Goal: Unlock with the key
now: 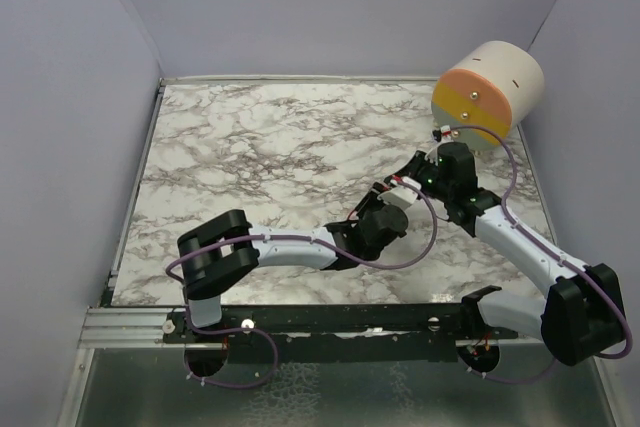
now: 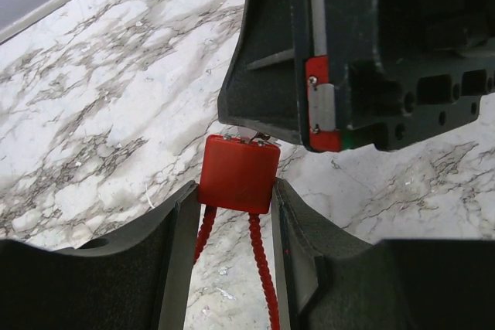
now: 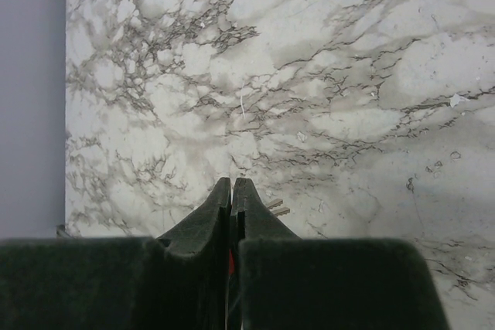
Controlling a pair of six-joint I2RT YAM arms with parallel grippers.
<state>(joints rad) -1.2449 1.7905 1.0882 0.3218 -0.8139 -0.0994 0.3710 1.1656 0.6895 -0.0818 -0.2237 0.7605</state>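
Spanning the whole workspace: marble-patterned tabletop (image 1: 250,147), white with grey-brown veining, enclosed by plain lilac walls (image 1: 60,127).

Cylinder (image 1: 487,95): cream body, lying on its side at the far right corner of the table, its flat face banded orange, yellow and grey-green.

Left arm (image 1: 290,247): white links, black joints, a purple cable looped alongside; it reaches from the near left toward the table's middle right.

Right arm (image 1: 520,242): same build, reaching from the near right inward to meet the left.

Left gripper (image 2: 236,188): jaws clamped on either side of the red lock, pads touching its flanks.

Right gripper (image 3: 232,183): just above the lock (it fills the upper right of the left wrist view). Jaws pressed together tip to tip, a red sliver showing in the seam; what they pinch cannot be told.

Red lock (image 2: 238,173): square, flat-faced body, held off the table between the two grippers.

Red braided cord (image 2: 263,268): two strands hanging from the lock's lower edge.

Silvery metal piece (image 2: 252,139): at the lock's top edge, mostly hidden under the right gripper; whether it is the key cannot be told.
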